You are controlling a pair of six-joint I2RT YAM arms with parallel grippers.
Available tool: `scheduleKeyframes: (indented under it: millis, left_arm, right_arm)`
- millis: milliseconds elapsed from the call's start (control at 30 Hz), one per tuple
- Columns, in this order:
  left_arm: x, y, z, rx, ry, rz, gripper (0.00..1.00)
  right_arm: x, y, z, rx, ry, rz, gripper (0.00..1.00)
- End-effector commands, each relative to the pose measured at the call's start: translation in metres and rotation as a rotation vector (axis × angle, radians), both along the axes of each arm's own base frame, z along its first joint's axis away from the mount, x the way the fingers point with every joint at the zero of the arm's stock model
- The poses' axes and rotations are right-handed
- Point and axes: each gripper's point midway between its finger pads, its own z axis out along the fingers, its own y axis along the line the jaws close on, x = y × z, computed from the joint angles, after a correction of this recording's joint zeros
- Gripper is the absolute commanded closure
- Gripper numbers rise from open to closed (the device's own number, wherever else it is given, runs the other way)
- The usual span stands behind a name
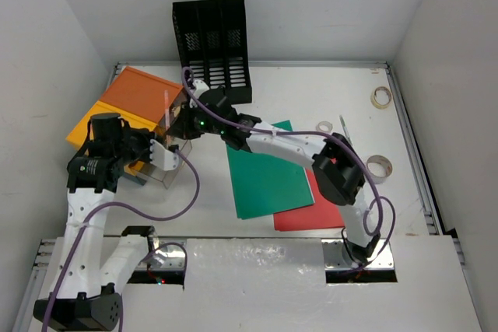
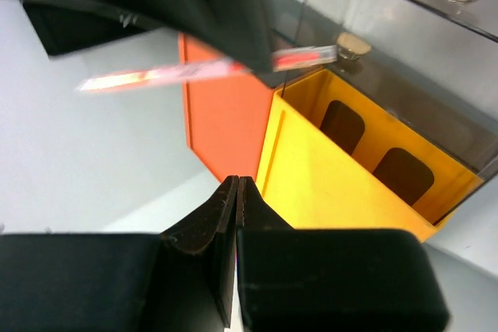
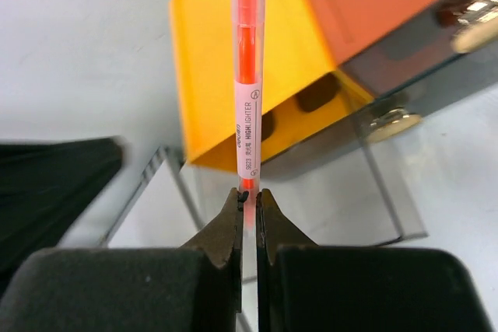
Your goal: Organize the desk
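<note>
My right gripper is shut on the end of an orange highlighter. It holds the highlighter above the clear drawer that is pulled out of the orange-and-yellow drawer box at the left of the white desk. The highlighter also shows in the left wrist view. My left gripper is shut beside the box's yellow side, with nothing visible between the jaws. The drawer's round knob faces me.
A black mesh file rack stands at the back. A green folder lies over a red folder in the middle. Tape rolls and a thin pen lie to the right.
</note>
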Motion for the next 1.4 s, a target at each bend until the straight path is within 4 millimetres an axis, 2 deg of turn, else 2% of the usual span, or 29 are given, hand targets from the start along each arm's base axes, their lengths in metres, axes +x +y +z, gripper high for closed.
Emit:
scheduleKeyframes:
  millis: [0, 67, 133, 200, 233, 267, 333, 367, 500, 700, 767, 900, 933, 1000, 1100, 1233, 1367]
  left_arm:
    - [0.013, 0.006, 0.024, -0.068, -0.074, 0.094, 1.0]
    - [0.015, 0.01, 0.022, -0.08, -0.066, 0.128, 1.0]
    - [0.017, 0.013, 0.022, -0.092, -0.067, 0.152, 1.0]
    - [0.02, 0.015, 0.02, -0.107, -0.068, 0.173, 1.0]
    - [0.024, 0.016, 0.023, -0.124, -0.087, 0.186, 1.0]
    - [0.026, 0.019, 0.022, -0.132, -0.091, 0.204, 1.0]
    - [0.033, 0.022, 0.028, -0.164, -0.123, 0.242, 1.0]
    - [0.035, 0.026, 0.027, -0.172, -0.126, 0.263, 1.0]
    - [0.045, 0.035, 0.033, -0.223, -0.153, 0.333, 1.0]
    - [0.059, 0.049, 0.047, -0.342, -0.214, 0.434, 1.0]
    - [0.062, 0.054, 0.045, -0.36, -0.213, 0.458, 1.0]
    - [0.066, 0.065, 0.042, -0.384, -0.21, 0.495, 1.0]
    - [0.067, 0.066, 0.043, -0.392, -0.211, 0.491, 1.0]
    - [0.068, 0.074, 0.046, -0.401, -0.228, 0.51, 1.0]
    - [0.07, 0.082, 0.05, -0.427, -0.248, 0.534, 1.0]
    - [0.073, 0.091, 0.043, -0.475, -0.22, 0.582, 1.0]
    - [0.074, 0.1, 0.038, -0.537, -0.193, 0.623, 1.0]
  right_arm:
    - [0.026, 0.009, 0.006, 0.089, -0.011, -0.137, 1.0]
    - [0.026, 0.009, -0.009, 0.077, 0.003, -0.168, 1.0]
    - [0.022, 0.016, -0.007, 0.077, -0.02, -0.157, 1.0]
    - [0.019, 0.022, -0.018, 0.038, -0.027, -0.141, 1.0]
    - [0.014, 0.028, -0.014, 0.03, -0.057, -0.123, 1.0]
    - [0.013, 0.03, -0.021, 0.007, -0.062, -0.125, 1.0]
    - [0.01, 0.034, -0.022, -0.007, -0.077, -0.115, 1.0]
    - [0.009, 0.034, -0.033, -0.036, -0.067, -0.111, 1.0]
    - [0.006, 0.031, -0.046, -0.09, -0.073, -0.102, 1.0]
    - [-0.004, 0.029, -0.05, -0.191, -0.141, -0.059, 1.0]
    - [-0.007, 0.029, -0.048, -0.199, -0.155, -0.055, 1.0]
    - [-0.011, 0.027, -0.057, -0.261, -0.164, -0.034, 1.0]
    - [-0.01, 0.029, -0.054, -0.263, -0.168, -0.033, 1.0]
    - [-0.011, 0.027, -0.062, -0.307, -0.173, -0.024, 1.0]
    - [-0.011, 0.027, -0.063, -0.341, -0.204, -0.019, 1.0]
    - [-0.013, 0.029, -0.061, -0.383, -0.261, -0.005, 1.0]
    - [-0.008, 0.019, -0.063, -0.459, -0.323, 0.009, 0.99]
